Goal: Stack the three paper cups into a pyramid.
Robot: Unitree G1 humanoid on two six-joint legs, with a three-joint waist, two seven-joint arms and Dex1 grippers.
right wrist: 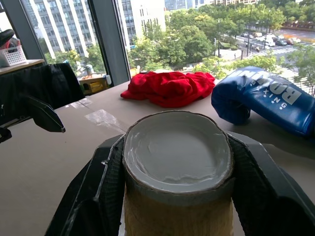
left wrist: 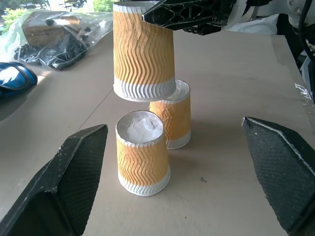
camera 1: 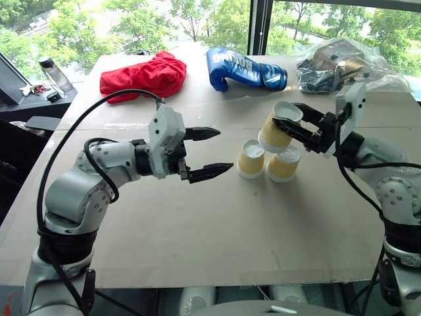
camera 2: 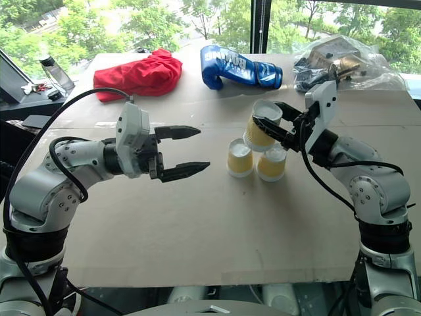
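Paper cups numbered three on the brown table (camera 1: 197, 237); two of them stood upside down, white bases up, close beside each other near the middle of the table: the near-left cup (camera 1: 250, 159) and the right cup (camera 1: 283, 164), which in the left wrist view (left wrist: 172, 120) stood a little behind its neighbour; whether their sides touched could not be told. The third cup (camera 1: 277, 129) was off the table, inverted and tilted, clamped across its ribbed side by the two black fingers of the right gripper (camera 1: 295, 125); it hung just above the two standing cups, its white rim close over the base of the right one, and in the left wrist view a thin gap showed between them, though contact could not be ruled out; the pyramid was thus not yet complete. In the right wrist view the held cup's white base (right wrist: 177, 150) sat squeezed between the finger pads (right wrist: 110, 182).

Left of the cups, the left gripper (camera 1: 210, 153) pointed toward them with its jaws wide apart and nothing between them, clear of the table and apart from the nearest cup.

Along the far edge lay a red cloth (camera 1: 143, 76), a blue boxing glove (camera 1: 245, 69) and a clear plastic bag (camera 1: 342, 66) of dark items; a bottle (camera 1: 54, 72) stood beyond the table at the far left.
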